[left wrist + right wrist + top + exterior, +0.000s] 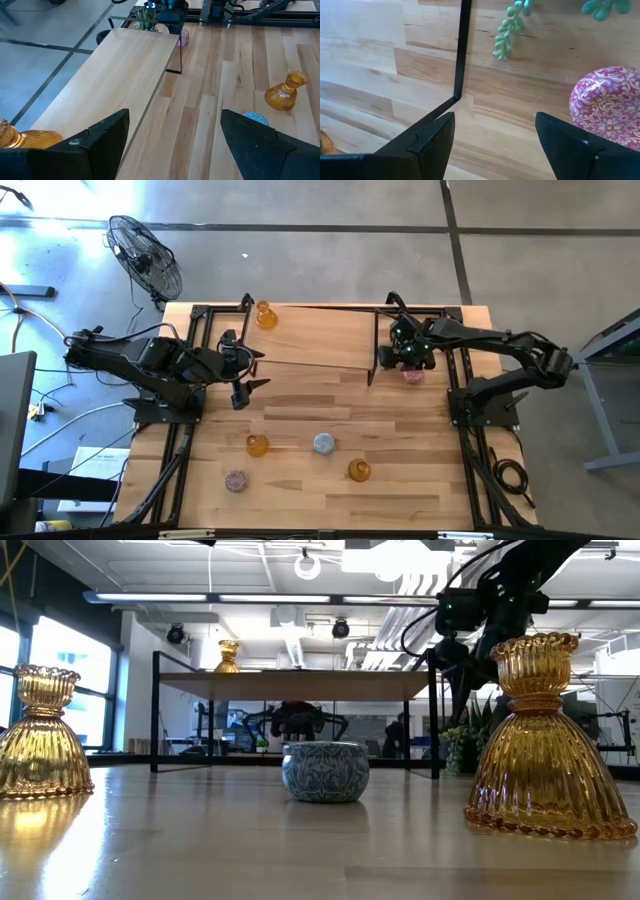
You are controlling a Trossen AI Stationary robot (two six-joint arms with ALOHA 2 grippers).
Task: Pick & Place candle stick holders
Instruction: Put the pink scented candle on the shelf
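One amber holder [265,315] stands on the raised wooden shelf [320,340]. Two amber holders [257,445] [359,470], a blue-grey round one [323,443] and a mauve one [236,480] stand on the table's near half. The pink patterned holder [413,376] [607,102] sits on the table by the shelf's right legs. My right gripper [405,365] [495,117] hangs open just above and beside it, touching nothing. My left gripper [258,370] [175,117] is open and empty at the shelf's left near corner.
A small green trailing plant [507,30] [462,745] stands close to the pink holder, under my right arm. The shelf's black metal leg [460,55] is just beside my right gripper. The table edges carry black rails [175,460].
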